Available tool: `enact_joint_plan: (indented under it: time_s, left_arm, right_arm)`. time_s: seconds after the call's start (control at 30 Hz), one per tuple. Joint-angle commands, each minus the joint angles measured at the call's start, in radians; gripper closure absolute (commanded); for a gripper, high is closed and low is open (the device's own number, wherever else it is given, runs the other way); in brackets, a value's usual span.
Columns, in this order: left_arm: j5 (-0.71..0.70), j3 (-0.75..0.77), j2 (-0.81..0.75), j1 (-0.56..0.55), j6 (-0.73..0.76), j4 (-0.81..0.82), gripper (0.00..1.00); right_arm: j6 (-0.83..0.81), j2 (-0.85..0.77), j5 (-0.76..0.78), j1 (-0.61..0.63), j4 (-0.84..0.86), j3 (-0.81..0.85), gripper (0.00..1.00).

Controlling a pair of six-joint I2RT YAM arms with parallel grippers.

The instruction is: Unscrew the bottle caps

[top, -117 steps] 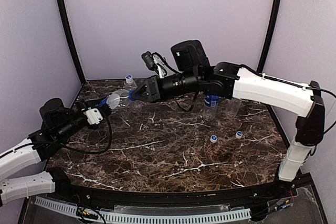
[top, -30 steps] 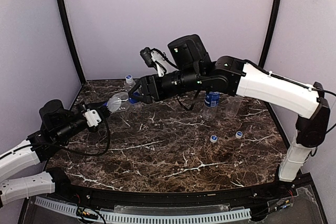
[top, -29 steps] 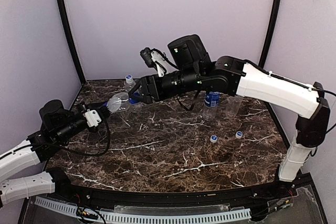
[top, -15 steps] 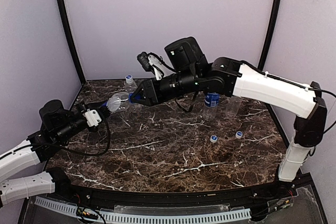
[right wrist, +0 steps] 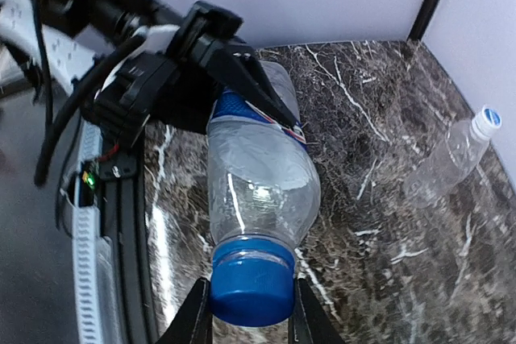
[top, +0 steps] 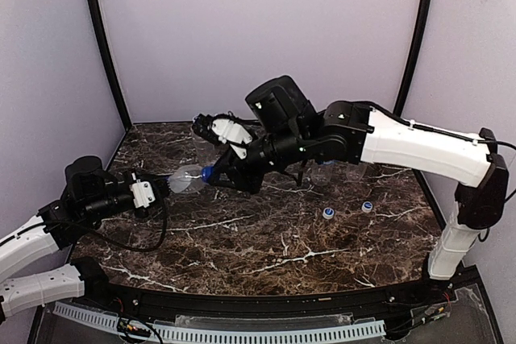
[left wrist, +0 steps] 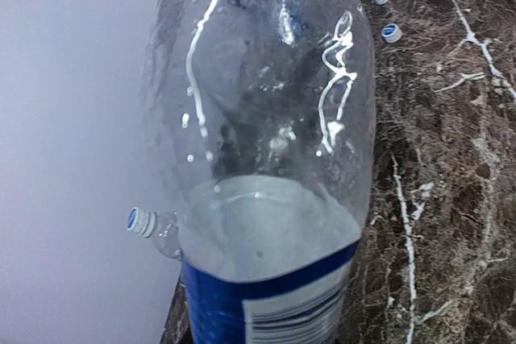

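Right fingers (right wrist: 196, 321) tight on dark blue cap (right wrist: 251, 289) — left fingers (right wrist: 242, 74) tight on bottle (right wrist: 260, 175), base hidden

Dark marble table (top: 266, 251), one loose white cap (top: 328, 213), another cap (top: 367, 207) just beside

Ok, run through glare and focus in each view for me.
Left wrist view: the labelled bottle fills the frame, slightly soft, with white glare streaks down its clear wall. Right wrist view: the dark blue cap clamped in the right gripper is fairly sharp, with a dull highlight. Top view: even light, mild sheen on the marble table.
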Motion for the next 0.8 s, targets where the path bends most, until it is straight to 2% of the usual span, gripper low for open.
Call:
enact_joint_plan:
  time_s: [0.0,0.07,0.13,0.3,0.43,0.6,0.77]
  left_arm:
    - [0.223,0.059,0.001,-0.001,-0.039,-0.273,0.75]
    - [0.26,0.075,0.001,-0.001,-0.045,-0.316,0.75]
    - [0.272,0.085,0.002,-0.001,-0.043,-0.352,0.75]
    - [0.286,0.095,-0.001,-0.001,-0.014,-0.441,0.76]
    - [0.282,0.094,0.0,-0.001,-0.011,-0.449,0.75]
    - [0.277,0.081,-0.004,-0.001,-0.007,-0.449,0.75]
    - [0.291,0.077,-0.011,-0.001,-0.024,-0.449,0.75]
  right_arm:
    - [-0.629,-0.09,0.08,0.142,-0.012,-0.133,1.0]
    - [-0.85,-0.117,0.146,0.164,-0.007,-0.183,1.0]
    - [-0.997,-0.132,0.203,0.176,-0.007,-0.21,1.0]
    - [-1.234,-0.118,0.394,0.2,0.01,-0.235,1.0]
    - [-1.39,-0.129,0.567,0.21,0.123,-0.298,1.0]
    - [-1.515,-0.201,0.578,0.218,0.311,-0.403,1.0]
    - [-1.591,-0.241,0.526,0.232,0.47,-0.49,1.0]
